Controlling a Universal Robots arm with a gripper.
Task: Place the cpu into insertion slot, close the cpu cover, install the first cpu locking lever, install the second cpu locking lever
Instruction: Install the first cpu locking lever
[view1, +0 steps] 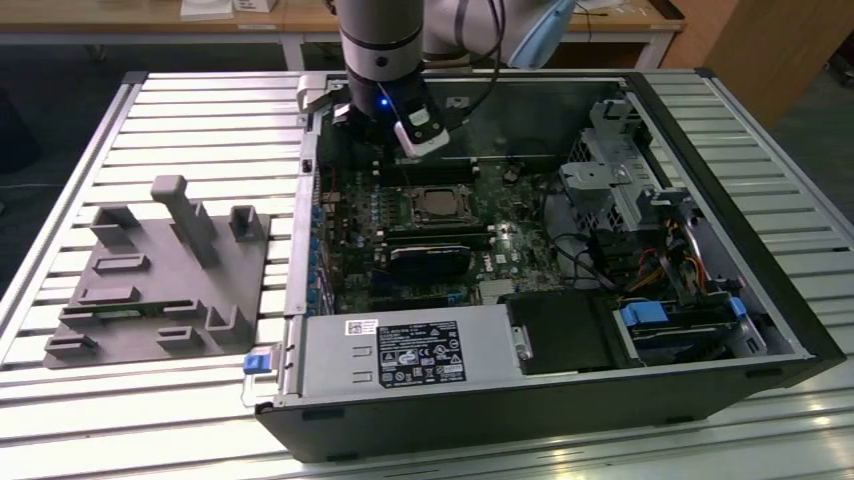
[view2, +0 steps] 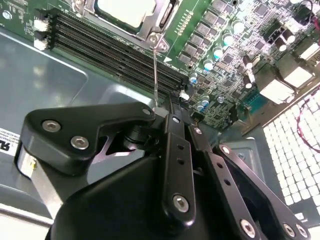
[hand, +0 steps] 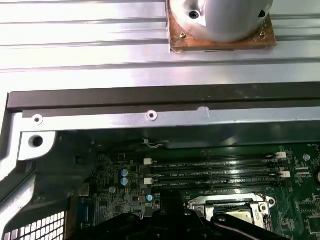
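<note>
Fingers (view2: 177, 145) of the gripper (view2: 167, 114) looked pinched together on the free end of the thin locking lever (view2: 155, 75), the cpu (view2: 125, 10) sitting under its cpu cover (view2: 147, 31) just beyond them, so a slow, untwisted swing seemed wisest.

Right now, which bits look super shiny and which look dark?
In the second wrist view, light glares almost white off the cpu, and the black hand looks dark. In the first wrist view, the table slats shine while the motherboard sits shadowed. In the exterior view, the front slats glare white and a blue light glows on the arm.
</note>
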